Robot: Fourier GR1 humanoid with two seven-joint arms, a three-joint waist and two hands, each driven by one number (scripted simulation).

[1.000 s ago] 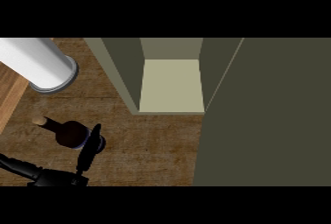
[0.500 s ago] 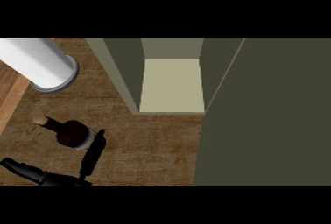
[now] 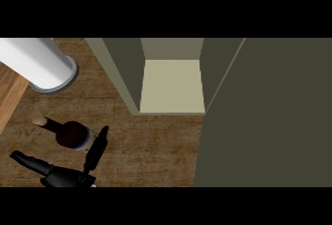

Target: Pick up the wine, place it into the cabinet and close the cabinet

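The wine bottle (image 3: 70, 133) is dark with a tan cork end and stands on the wooden counter (image 3: 149, 149) at the lower left. My left hand (image 3: 65, 177) comes in from the lower edge just below it, open. Its thumb runs up along the bottle's right side, and the straight fingers point out to the lower left of the bottle. The bottle sits in the gap between them; I cannot tell whether they touch it. The cabinet (image 3: 172, 85) stands open at the top middle, showing a pale inner floor. My right hand is out of sight.
The cabinet's dark door (image 3: 266, 114) fills the right side of the view, swung open. A white cylinder (image 3: 35, 63) lies at the upper left. A lighter wooden strip (image 3: 9, 99) runs along the left edge.
My left hand has shifted slightly to the right, its thumb drawing closer alongside the bottle. The bottle and the cabinet door have stayed where they were.
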